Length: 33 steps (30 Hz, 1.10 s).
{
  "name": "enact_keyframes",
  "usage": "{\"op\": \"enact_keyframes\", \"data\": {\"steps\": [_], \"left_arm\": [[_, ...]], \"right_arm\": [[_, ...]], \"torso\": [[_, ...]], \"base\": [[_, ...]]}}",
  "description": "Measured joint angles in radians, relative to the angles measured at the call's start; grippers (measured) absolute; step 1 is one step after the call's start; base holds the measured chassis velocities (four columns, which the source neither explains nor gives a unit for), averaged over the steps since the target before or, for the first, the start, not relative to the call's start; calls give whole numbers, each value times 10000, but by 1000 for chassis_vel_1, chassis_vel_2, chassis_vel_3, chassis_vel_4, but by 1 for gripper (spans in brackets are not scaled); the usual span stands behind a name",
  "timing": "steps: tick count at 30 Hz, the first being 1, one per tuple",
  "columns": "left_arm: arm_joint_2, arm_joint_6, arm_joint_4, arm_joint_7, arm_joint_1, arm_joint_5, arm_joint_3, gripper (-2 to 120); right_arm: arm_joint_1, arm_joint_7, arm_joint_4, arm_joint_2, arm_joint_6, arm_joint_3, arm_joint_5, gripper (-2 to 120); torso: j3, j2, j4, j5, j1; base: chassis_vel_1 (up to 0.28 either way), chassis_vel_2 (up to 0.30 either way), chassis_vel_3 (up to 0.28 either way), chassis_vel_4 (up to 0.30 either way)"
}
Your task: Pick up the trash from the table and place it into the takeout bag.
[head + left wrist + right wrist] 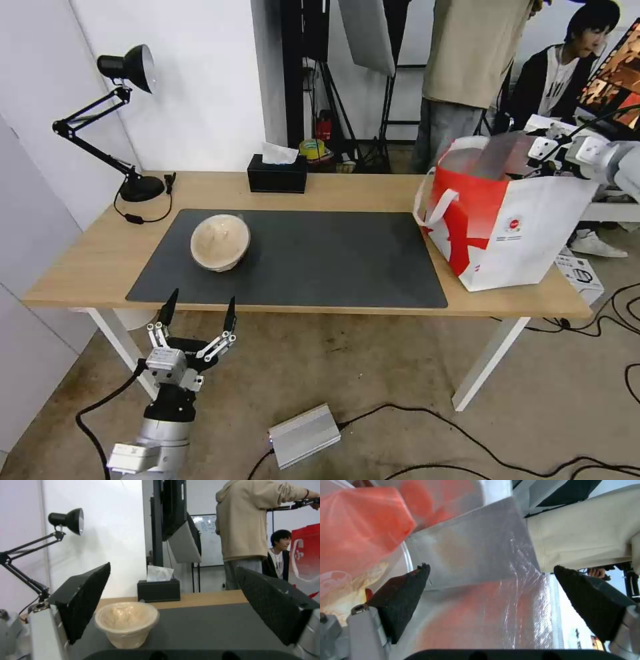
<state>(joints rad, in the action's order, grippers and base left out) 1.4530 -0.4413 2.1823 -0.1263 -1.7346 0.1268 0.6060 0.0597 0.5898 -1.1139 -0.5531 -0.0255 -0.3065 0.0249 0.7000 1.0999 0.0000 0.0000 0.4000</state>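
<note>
One beige lidded bowl [220, 242] remains ahead of the left gripper's [198, 310] wide jaws, needing a forward reach, while the right gripper [490, 580] gapes empty inside the takeout bag [527, 227].

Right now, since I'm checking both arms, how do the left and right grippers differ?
The left gripper hangs low before the table's near edge, pointing toward the beige bowl; the right gripper is raised inside the takeout bag's foil-lined mouth. Both are open and empty.
</note>
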Motion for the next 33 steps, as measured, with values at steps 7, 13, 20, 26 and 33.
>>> {"op": "enact_keyframes", "data": {"steps": [7,13,20,26,33], "left_arm": [[4,3,45,1,-55,11,58,100],[-1,4,66,1,-35,17,71,100],[36,6,111,1,-72,17,80,100],[47,20,202,11,-99,18,115,100],[135,70,261,40,-150,-60,83,100]], "right_arm": [[-142,3,-217,85,2,239,-44,97],[-219,10,-558,253,-12,494,-441,97],[-802,-108,-1153,554,-47,1144,-1116,97],[-1997,-423,-2555,1031,-460,2324,-2097,96],[-3863,-1262,-4255,1313,-756,3953,-3186,95]], "torso": [[0,0,0,0,0],[0,0,0,0,0],[0,1,0,0,0],[-1,1,-1,-1,-1],[0,2,0,0,0]], "base": [[0,0,0,0],[0,0,0,0],[0,0,0,0],[0,0,0,0],[0,0,0,0]]}}
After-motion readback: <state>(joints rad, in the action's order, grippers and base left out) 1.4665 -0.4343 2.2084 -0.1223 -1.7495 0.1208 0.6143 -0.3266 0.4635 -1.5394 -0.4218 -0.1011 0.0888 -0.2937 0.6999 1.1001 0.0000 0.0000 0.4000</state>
